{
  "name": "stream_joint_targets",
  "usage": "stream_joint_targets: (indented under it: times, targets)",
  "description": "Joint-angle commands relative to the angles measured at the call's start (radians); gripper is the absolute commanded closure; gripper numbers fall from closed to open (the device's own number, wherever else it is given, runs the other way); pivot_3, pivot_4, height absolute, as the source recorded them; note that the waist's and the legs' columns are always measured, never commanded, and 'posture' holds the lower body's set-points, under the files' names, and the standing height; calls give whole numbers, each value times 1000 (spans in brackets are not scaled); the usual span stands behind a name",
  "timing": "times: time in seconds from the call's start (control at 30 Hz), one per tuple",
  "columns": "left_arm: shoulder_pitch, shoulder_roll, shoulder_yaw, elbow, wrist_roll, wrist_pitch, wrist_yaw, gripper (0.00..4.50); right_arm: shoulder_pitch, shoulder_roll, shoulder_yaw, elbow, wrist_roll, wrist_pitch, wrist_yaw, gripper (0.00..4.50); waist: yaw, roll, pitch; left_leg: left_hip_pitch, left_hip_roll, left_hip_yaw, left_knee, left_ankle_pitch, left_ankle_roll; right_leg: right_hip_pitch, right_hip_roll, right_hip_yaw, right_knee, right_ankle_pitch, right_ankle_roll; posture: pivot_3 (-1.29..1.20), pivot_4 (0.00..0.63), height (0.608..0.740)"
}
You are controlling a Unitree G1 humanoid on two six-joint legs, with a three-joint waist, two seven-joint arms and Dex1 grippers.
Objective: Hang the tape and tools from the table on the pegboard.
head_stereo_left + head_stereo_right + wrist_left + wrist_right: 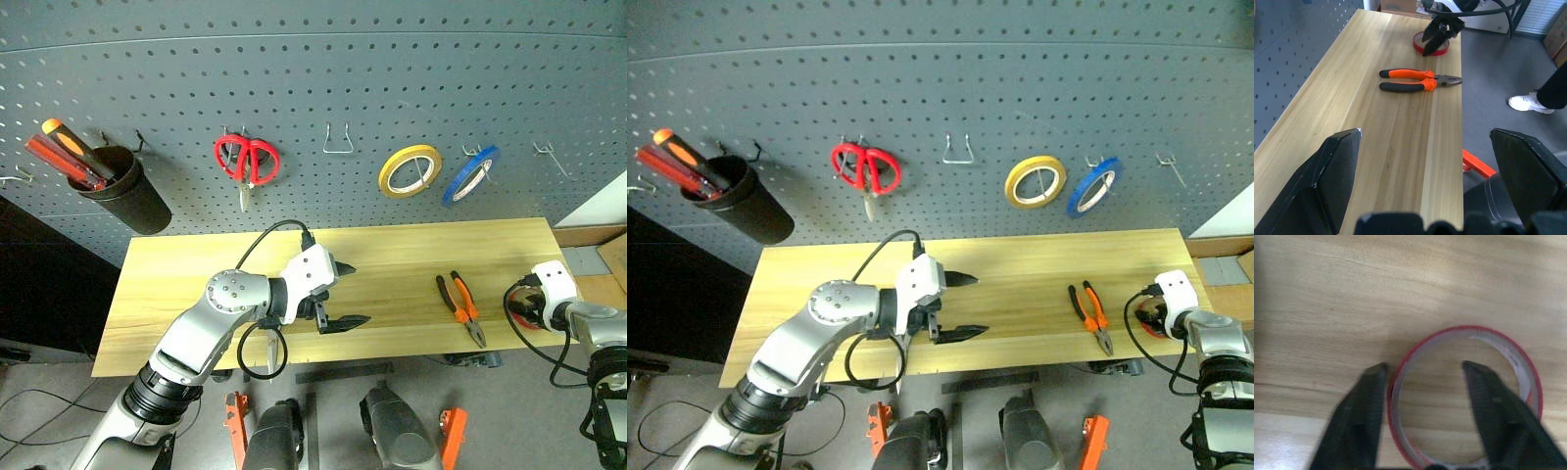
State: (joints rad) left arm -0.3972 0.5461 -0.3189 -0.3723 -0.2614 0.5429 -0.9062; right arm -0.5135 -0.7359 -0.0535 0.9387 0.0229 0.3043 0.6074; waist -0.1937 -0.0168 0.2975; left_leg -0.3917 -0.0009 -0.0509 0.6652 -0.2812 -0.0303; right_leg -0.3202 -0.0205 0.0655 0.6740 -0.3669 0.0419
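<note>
The red tape [1464,396] lies flat at the table's [196,284] right end, the right gripper's [1422,369] fingers straddling its wall, not yet clamped; pliers [460,308] beside it point their nose toward the table's front edge; the left gripper [348,294] gapes wide.

A black cup [125,192] hangs at the left side of the wall panel, tilted, with a red screwdriver [61,160] and an orange one [71,141] standing in it. To its right hang red scissors [246,162], then an empty wire hook [338,140]. Further right a yellow tape ring [409,169] and a blue tape ring [469,174] hang just beside each other. On the grey floor [1498,73] stands a person's white shoe [1530,103].
</note>
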Motion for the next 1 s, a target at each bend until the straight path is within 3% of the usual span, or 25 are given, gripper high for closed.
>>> stream_joint_targets:
  times: [0.03,0.13,0.3,0.53,0.7,0.83,1.0]
  targets:
    - [1,-6,-4,-38,-13,-5,-5,0,28,2,16,43,-34,-13,-29,3669,0,0,0,0,0,0,0,0,0,0,0,0,0,0,0,-294,294,740]
    - [0,-9,-9,-44,-18,0,-7,0,59,11,12,1,-34,-11,-43,4469,0,-1,0,0,0,0,0,0,-1,0,0,0,0,0,1,-301,287,740]
    - [-20,-33,-15,-30,-19,-10,-5,0,170,5,-51,-214,9,42,-72,4469,1,-1,-1,-1,0,-1,0,0,-1,0,-1,-1,0,0,1,-317,274,740]
    - [-58,-83,-3,-10,-36,-27,-1,0,514,-20,-234,-918,1,158,-191,4469,-3,3,-2,-14,-1,3,1,1,-3,-15,-1,2,5,0,1,-359,281,740]
    - [-81,-136,0,12,-53,-48,-4,0,692,141,-333,-1466,-53,238,-349,4469,-11,3,-3,-14,4,3,0,1,-2,-17,0,4,6,0,2,-390,290,740]
    - [-111,-177,-5,43,-44,-72,4,0,614,213,-270,-1647,-134,219,-445,4469,-20,3,-2,-12,5,4,0,1,-2,-17,2,5,7,0,2,-417,304,740]
    - [-122,-190,-4,65,-36,-89,2,0,388,188,-275,-1527,-107,194,-431,4469,-50,2,-2,-10,2,8,1,0,0,-17,2,6,7,1,4,-421,303,740]
